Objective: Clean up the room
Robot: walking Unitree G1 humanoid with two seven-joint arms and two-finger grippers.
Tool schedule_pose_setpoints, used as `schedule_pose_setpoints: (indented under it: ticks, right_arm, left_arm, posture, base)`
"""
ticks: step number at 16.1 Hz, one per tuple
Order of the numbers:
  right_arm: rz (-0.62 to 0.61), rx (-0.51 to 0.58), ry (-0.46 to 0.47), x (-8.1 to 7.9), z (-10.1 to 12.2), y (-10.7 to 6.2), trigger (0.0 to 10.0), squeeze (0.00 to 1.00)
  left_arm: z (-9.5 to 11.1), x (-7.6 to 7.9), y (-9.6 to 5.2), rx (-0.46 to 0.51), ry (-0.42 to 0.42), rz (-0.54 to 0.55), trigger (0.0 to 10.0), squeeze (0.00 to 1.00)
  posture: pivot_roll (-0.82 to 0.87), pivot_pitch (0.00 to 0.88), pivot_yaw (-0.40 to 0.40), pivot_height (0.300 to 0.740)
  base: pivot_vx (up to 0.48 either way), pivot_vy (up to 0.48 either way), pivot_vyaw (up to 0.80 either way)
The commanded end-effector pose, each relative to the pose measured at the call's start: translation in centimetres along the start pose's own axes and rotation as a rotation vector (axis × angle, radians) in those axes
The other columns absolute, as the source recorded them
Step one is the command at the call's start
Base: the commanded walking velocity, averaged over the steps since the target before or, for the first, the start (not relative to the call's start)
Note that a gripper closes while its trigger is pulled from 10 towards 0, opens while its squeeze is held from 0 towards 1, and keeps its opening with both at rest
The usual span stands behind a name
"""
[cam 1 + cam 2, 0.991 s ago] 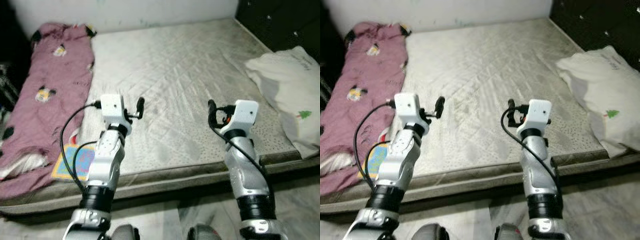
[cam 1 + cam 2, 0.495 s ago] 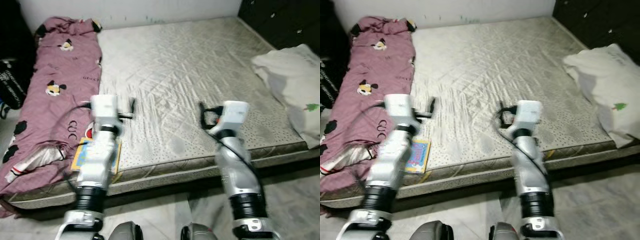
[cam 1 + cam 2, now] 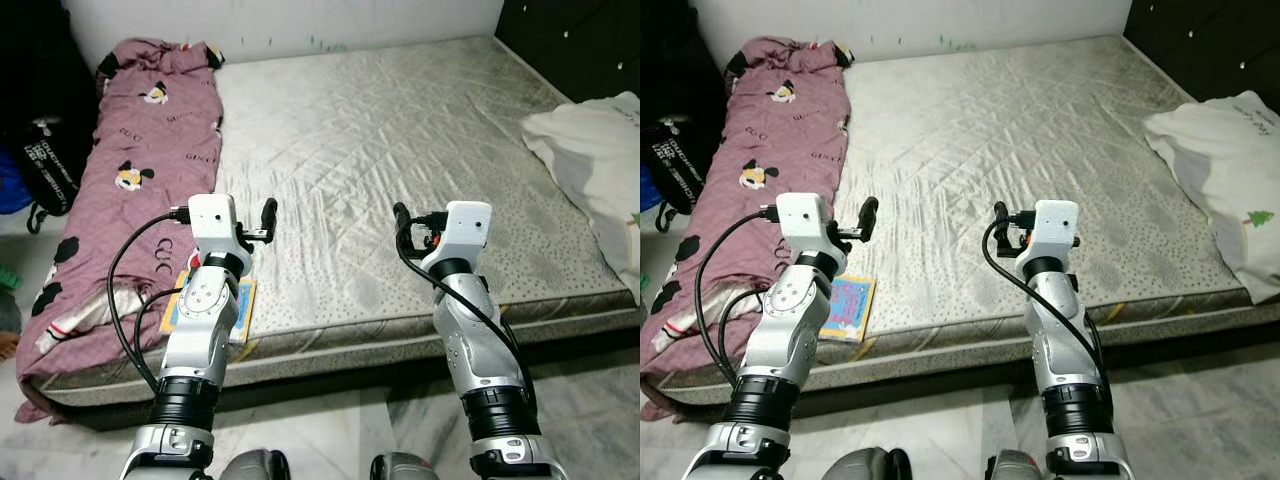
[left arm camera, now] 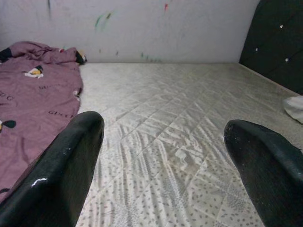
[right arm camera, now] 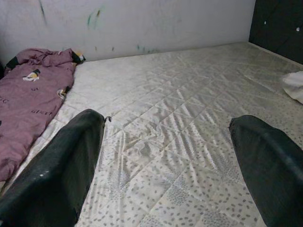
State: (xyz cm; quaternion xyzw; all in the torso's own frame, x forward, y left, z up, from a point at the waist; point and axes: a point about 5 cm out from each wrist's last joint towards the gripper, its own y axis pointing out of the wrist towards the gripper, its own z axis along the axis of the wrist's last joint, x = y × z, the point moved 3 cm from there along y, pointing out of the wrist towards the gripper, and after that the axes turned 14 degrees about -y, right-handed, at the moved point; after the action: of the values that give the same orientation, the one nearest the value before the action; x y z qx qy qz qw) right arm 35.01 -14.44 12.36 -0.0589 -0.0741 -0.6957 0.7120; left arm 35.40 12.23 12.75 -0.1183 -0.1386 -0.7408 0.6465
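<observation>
1. There are two grippers, and both are held up over the near edge of one big grey mattress (image 3: pixel 400 130).
2. The left gripper (image 4: pixel 163 156) has its two black fingers spread wide, and nothing is between them.
3. The right gripper (image 5: pixel 170 156) is wide apart too, with nothing in it.
4. One pink blanket (image 3: pixel 130 170) with cartoon mice lies along the mattress, out past the left gripper on its outer side.
5. One small bright book (image 3: pixel 848 305) lies flat just below the left gripper, near the mattress edge.
6. One white pillow (image 3: pixel 1225 160) sits well away from the right gripper, on its outer side.
7. One dark bag (image 3: pixel 45 165), maybe a backpack, sits beyond the blanket.
</observation>
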Motion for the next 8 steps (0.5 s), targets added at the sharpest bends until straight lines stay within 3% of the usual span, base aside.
schedule_pose_setpoints:
  ticks: [1,8]
  right_arm:
    - [0.008,-0.005,-0.002,-0.16,-0.02,0.07,10.0,0.0]
    - [0.001,-0.009,-0.003,-0.02,-0.21,0.1,10.0,0.0]
  left_arm:
    - [0.44,-0.14,0.05,0.015,0.005,-0.004,10.0,0.0]
    - [0.36,-0.12,0.02,0.011,0.005,-0.01,10.0,0.0]
  posture:
    - [-0.08,0.065,0.064,0.74]
    - [-0.08,0.06,0.065,0.74]
  base:
    - [0.3,0.0,0.0]
    - [0.303,0.0,0.0]
